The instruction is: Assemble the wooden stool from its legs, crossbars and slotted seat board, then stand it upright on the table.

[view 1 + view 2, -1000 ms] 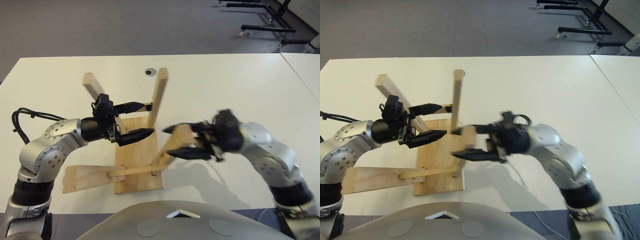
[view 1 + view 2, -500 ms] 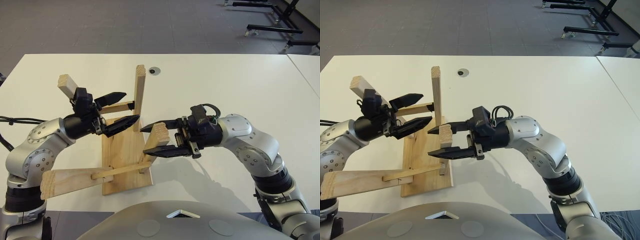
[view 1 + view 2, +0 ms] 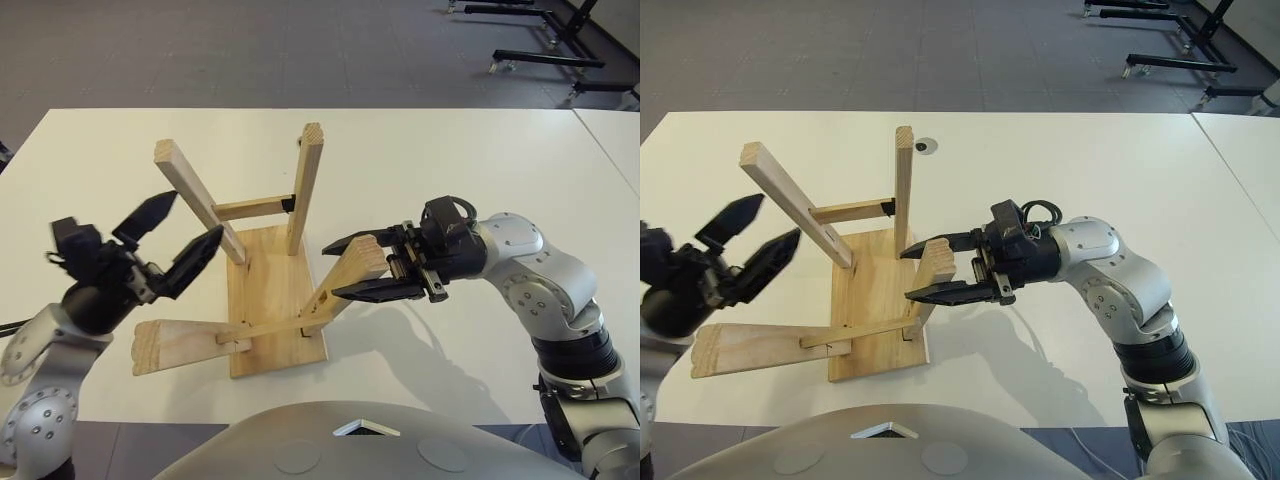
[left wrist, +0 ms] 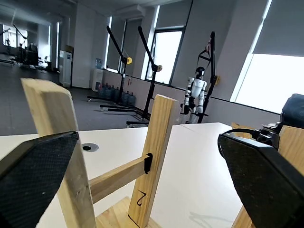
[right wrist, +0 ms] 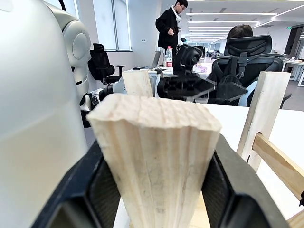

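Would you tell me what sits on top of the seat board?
Four legs joined in pairs by two crossbars rise from the seat board; the right gripper's jaws hold one. The slots under the leg ends are covered.

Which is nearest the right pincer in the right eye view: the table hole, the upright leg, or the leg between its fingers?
1. The leaning leg, between the right pincer's fingers.
2. The upright leg, just behind.
3. The table hole, farthest back, past the upright leg.

Bright, even light casts soft shadows on the table (image 3: 500,160).
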Robot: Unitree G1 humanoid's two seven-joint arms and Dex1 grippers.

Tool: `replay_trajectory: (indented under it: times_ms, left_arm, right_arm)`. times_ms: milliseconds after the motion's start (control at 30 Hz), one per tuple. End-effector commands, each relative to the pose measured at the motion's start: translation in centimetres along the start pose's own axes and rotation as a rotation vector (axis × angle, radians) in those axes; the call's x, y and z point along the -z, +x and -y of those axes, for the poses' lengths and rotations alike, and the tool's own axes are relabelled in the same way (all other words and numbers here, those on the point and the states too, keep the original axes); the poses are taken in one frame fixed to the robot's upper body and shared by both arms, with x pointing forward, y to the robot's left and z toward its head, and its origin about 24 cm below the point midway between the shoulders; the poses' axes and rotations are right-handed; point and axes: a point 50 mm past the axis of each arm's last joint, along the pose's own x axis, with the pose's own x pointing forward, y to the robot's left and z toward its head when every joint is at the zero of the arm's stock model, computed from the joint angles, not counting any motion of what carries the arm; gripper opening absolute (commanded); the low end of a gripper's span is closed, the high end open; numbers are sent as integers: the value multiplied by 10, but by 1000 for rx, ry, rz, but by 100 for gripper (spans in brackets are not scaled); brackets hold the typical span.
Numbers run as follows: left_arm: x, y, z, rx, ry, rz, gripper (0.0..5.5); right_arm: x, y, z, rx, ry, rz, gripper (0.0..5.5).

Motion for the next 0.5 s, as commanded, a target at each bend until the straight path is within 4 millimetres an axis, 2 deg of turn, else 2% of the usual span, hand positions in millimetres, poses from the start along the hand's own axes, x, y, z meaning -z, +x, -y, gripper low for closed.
replay_trajectory:
  times_ms: [33, 167, 267, 367, 500]
  left_arm:
    - [-25, -9, 11, 31, 44, 86, 540]
    - [-42, -17, 30, 127, 44, 101, 540]
    - [-46, -24, 34, 156, 32, 42, 540]
    - [-35, -25, 31, 167, 7, -75, 540]
    - [1, -25, 22, 120, -27, -245, 540]
  right_arm:
    - [-2, -4, -3, 19, -31, -15, 204]
    - [-1, -1, -6, 41, -35, -8, 204]
    - [0, 1, -8, 64, -41, 2, 204]
    - [0, 3, -9, 82, -46, 11, 204]
    - [0, 7, -7, 75, -49, 23, 204]
